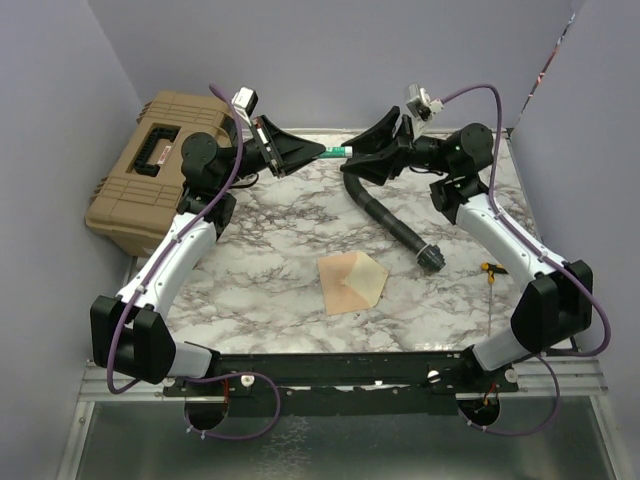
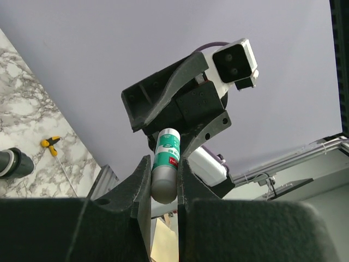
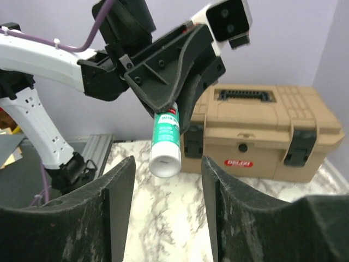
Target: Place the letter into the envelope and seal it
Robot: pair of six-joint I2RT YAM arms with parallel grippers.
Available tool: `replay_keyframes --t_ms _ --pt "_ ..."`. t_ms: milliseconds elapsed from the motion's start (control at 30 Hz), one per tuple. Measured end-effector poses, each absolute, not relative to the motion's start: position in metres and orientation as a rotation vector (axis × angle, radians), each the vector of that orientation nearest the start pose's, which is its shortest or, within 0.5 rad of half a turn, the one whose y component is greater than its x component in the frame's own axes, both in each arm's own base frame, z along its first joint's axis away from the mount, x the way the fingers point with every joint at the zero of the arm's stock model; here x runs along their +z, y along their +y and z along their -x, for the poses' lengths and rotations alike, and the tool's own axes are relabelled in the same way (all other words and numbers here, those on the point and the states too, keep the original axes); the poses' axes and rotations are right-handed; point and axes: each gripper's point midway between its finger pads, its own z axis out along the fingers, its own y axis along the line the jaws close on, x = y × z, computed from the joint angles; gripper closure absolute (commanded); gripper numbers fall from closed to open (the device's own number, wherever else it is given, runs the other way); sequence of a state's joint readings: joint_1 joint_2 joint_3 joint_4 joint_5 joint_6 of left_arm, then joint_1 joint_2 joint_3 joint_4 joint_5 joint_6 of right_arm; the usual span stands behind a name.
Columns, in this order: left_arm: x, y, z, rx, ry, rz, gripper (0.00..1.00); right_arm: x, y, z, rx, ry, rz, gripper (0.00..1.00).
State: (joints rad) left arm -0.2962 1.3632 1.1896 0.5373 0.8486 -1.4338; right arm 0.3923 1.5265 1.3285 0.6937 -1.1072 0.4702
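With left gripper (image 2: 164,164), pinches glue stick (image 2: 167,147), label partly hidden. Holds right gripper (image 3: 167,164) spread at its white end. Cannot separate letter from envelope (image 1: 352,282) toward near edge.

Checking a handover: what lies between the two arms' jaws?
A green-and-white glue stick, clamped in the left arm's jaws, its white end pointing at the right arm's open jaws. The right wrist view shows it best.
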Motion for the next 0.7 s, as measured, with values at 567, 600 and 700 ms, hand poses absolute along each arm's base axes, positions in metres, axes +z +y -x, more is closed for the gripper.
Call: replay_keyframes --t_ms 567,600,700 --pt "0.453 -0.276 -0.293 -1.999 1.554 0.007 1.00 0.440 0.318 -0.300 1.345 0.794 0.967 0.46" --pt "0.453 -0.277 -0.293 -2.003 1.547 0.014 1.00 0.442 0.319 -0.299 1.344 0.783 0.964 0.47" --pt "0.450 -0.278 -0.294 -2.014 1.539 0.035 1.00 0.447 0.318 -0.298 1.340 0.765 0.955 0.51"
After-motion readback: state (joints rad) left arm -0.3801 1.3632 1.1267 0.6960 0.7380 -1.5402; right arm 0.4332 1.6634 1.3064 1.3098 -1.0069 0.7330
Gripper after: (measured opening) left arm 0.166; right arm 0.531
